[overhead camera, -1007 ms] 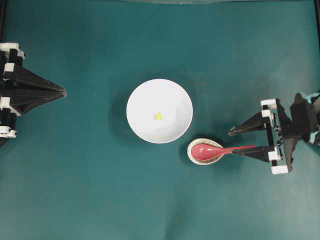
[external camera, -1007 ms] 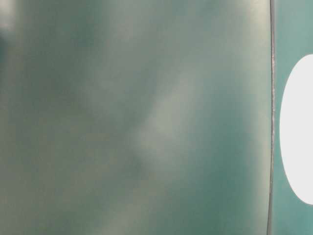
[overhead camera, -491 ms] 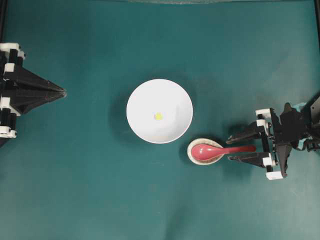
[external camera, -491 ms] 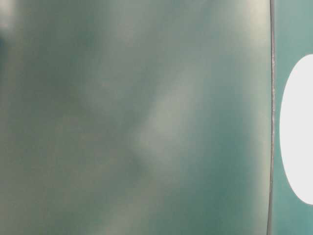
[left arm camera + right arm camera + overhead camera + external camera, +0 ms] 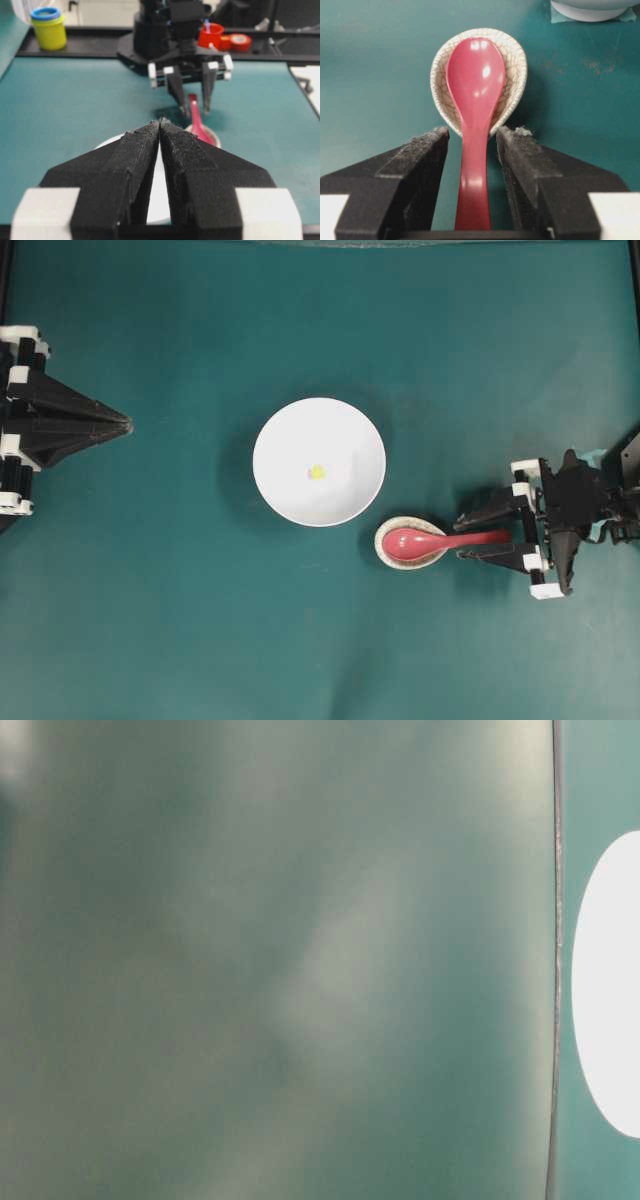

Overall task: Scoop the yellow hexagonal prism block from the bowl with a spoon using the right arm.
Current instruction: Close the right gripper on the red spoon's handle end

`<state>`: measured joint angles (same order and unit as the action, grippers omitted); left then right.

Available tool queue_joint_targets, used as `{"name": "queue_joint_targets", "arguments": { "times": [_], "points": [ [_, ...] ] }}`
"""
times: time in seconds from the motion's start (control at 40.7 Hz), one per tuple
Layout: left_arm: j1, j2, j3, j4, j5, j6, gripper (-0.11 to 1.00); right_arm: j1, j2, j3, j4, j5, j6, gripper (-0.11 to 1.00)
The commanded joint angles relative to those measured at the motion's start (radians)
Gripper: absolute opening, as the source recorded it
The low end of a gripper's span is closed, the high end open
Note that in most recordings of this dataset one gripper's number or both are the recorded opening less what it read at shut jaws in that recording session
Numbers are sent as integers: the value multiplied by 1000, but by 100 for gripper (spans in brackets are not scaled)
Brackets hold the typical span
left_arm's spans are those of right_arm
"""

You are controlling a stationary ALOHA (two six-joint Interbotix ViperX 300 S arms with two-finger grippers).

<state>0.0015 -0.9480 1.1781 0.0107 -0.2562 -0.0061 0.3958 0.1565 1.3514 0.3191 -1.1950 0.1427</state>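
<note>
We see a glossy pink-red spoon on an off-white spoon rest veined with fine dark crackle lines. The bowl is plain white, the block in it bright yellow. The table is deep teal. Both grippers are black with white parts: the right gripper and the left gripper.

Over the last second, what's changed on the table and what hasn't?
The right gripper came down toward the spoon and narrowed its jaws, so its fingers now straddle the spoon handle with gaps on both sides, not gripping yet. The spoon, the bowl, the yellow block and the shut left gripper stayed put.
</note>
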Motion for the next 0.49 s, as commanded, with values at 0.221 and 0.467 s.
{"name": "queue_joint_targets", "arguments": {
  "times": [0.221,0.467],
  "points": [
    [0,8,-28,2,-9,-2,11,3,-5,5,23,-3,0,51],
    [0,8,-28,2,-9,-2,11,3,-6,2,23,20,-2,51]
  ]
}}
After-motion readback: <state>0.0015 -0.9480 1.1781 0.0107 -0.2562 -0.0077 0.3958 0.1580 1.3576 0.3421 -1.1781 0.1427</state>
